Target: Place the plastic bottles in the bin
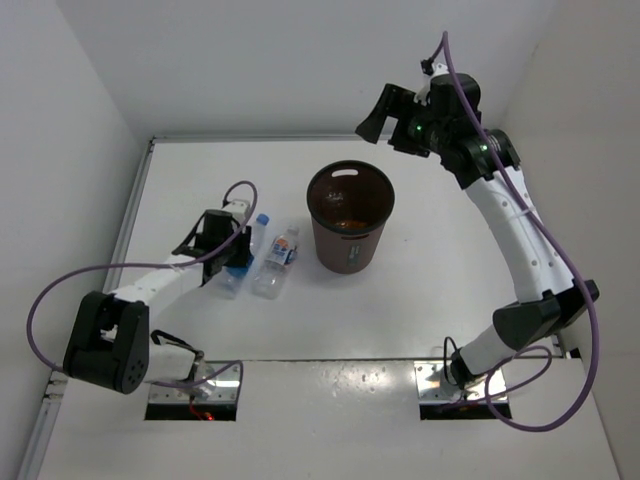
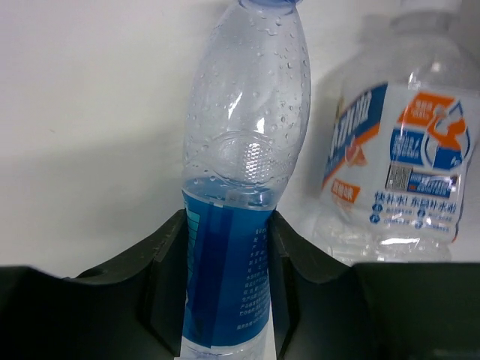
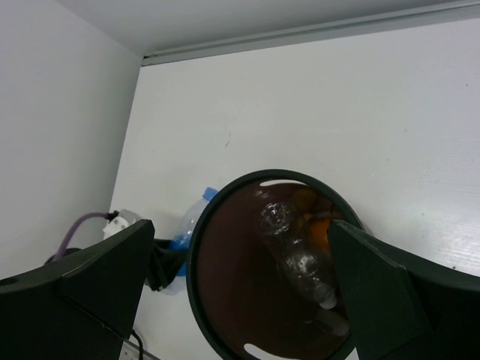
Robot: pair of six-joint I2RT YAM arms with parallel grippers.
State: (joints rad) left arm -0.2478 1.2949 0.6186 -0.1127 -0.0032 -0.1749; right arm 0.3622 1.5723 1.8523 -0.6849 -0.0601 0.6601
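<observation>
The brown bin (image 1: 345, 250) stands mid-table. In the right wrist view, the bin (image 3: 196, 255) holds the clear unlabelled bottle (image 3: 296, 259) and the orange bottle (image 3: 324, 216). The blue-label bottle (image 1: 255, 235) lies left of the bin, cap pointing away. My left gripper (image 1: 228, 255) is shut on its label; in the left wrist view the gripper (image 2: 229, 225) has both fingers against the bottle (image 2: 247, 135). The white-blue label bottle (image 1: 278, 262) lies beside it, also in the left wrist view (image 2: 405, 165). My right gripper (image 1: 378, 118) is open and empty, high behind the bin; it also shows in the right wrist view (image 3: 240, 229).
White walls close the table at the back and on both sides. A purple cable (image 1: 60, 285) loops from the left arm near the table's left edge.
</observation>
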